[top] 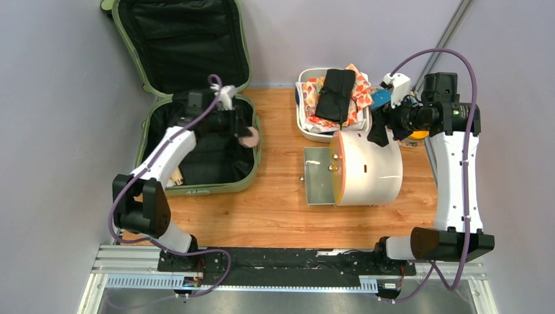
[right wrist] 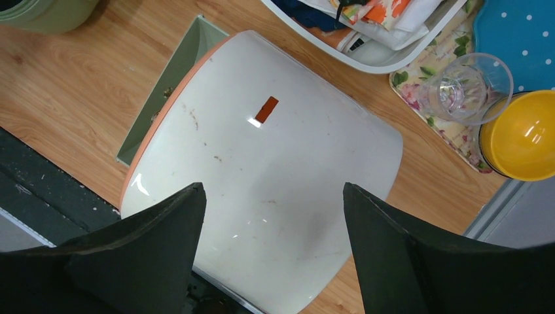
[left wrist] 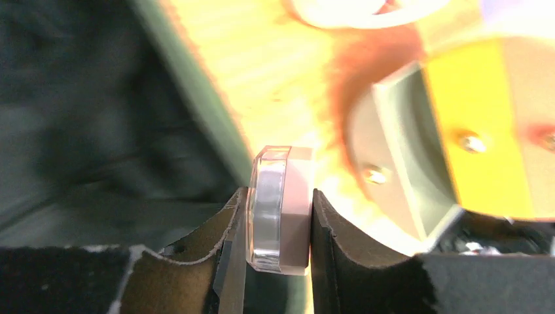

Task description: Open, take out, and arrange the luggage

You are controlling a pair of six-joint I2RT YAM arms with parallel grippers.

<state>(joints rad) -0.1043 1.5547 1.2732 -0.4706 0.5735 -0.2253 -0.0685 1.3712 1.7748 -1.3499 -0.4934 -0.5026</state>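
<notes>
The left gripper (left wrist: pixel 280 226) pinches a small pink round case (left wrist: pixel 283 203) between its fingers. The open green luggage (top: pixel 196 190) lies just under it. The right gripper (right wrist: pixel 271 199) is wide open and empty, right above the white drum (right wrist: pixel 262 144).

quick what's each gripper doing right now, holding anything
Left gripper: closed on a small round pink case.
Right gripper: open, holding nothing, above the cream cylinder.

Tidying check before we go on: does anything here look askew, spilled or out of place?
The white tub is overfilled: patterned cloth is piled above its rim, with a black pouch lying on top. Nothing looks spilled or damaged.
</notes>
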